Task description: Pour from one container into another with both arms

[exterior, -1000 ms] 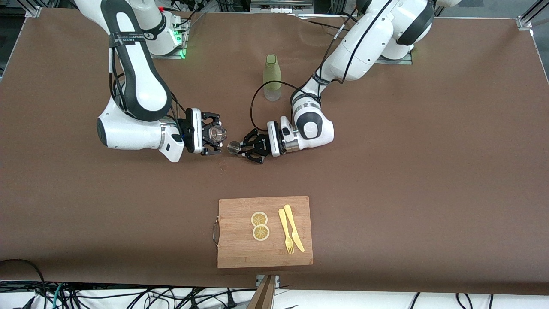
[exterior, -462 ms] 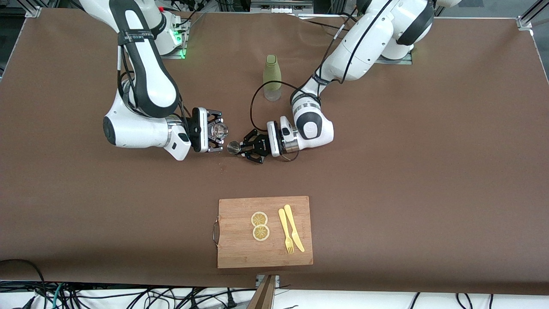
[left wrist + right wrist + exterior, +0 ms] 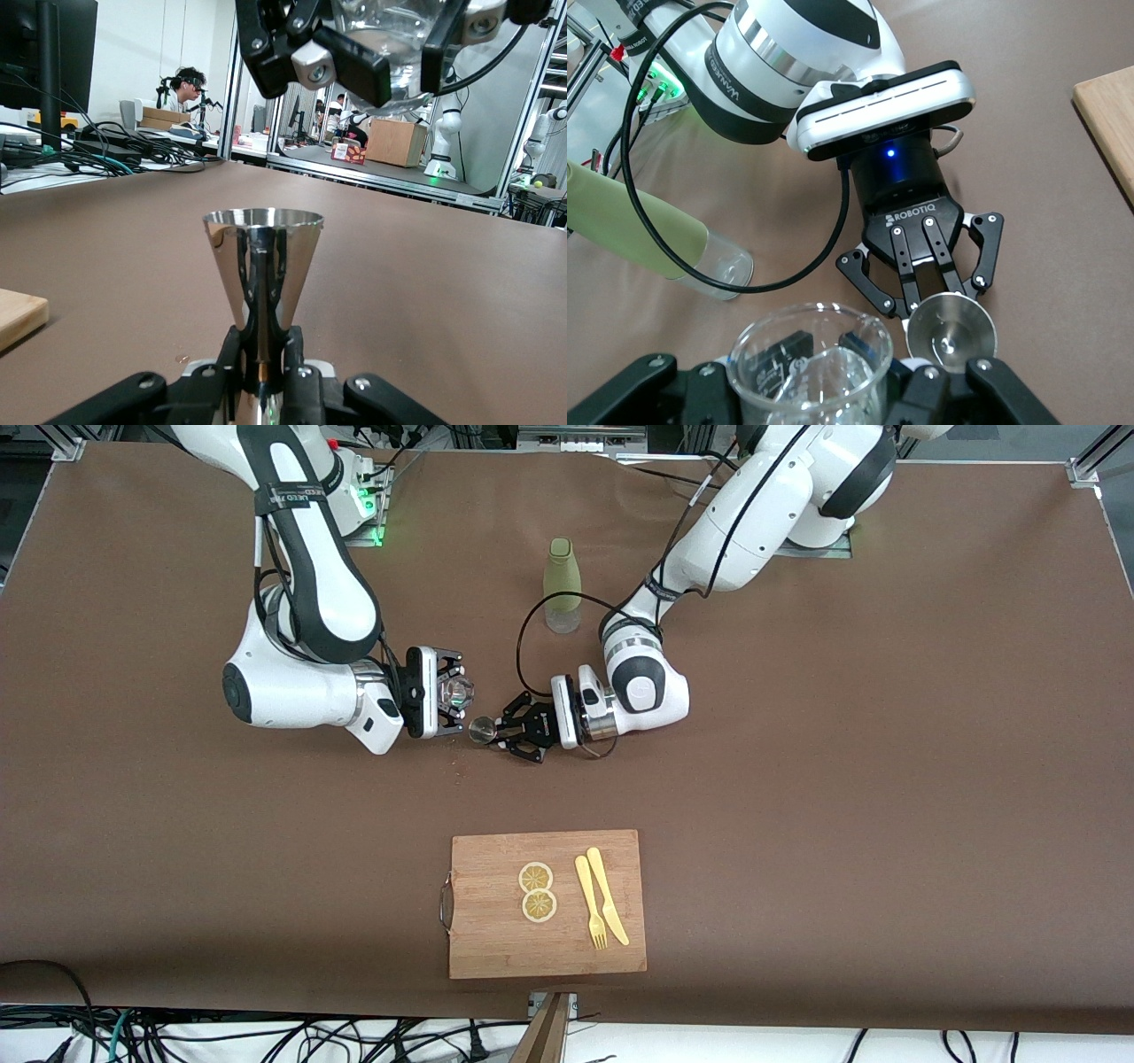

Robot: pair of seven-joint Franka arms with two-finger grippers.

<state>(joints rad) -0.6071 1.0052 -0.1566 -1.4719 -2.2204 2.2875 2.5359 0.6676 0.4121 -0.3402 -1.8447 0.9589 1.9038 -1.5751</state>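
Observation:
My right gripper [image 3: 455, 693] is shut on a clear glass beaker [image 3: 457, 690], held in the air a little higher than a steel jigger [image 3: 483, 729] and just beside it. My left gripper [image 3: 499, 732] is shut on the jigger's narrow waist and holds it upright, low over the middle of the table. In the left wrist view the jigger [image 3: 263, 257] stands between the left gripper's fingers [image 3: 232, 354], with the beaker [image 3: 381, 40] overhead. In the right wrist view the beaker [image 3: 808, 363] fills the foreground, and the jigger's open cup [image 3: 952, 330] lies past its rim.
A green bottle [image 3: 562, 577] stands upright between the arms' bases. A wooden cutting board [image 3: 496, 939] near the front edge carries two lemon slices [image 3: 537, 892] and a yellow fork and knife [image 3: 601, 908]. A few specks [image 3: 458, 767] lie on the brown table under the grippers.
The right arm has carried the beaker toward the left gripper and closer to the jigger. The left arm has hardly moved.

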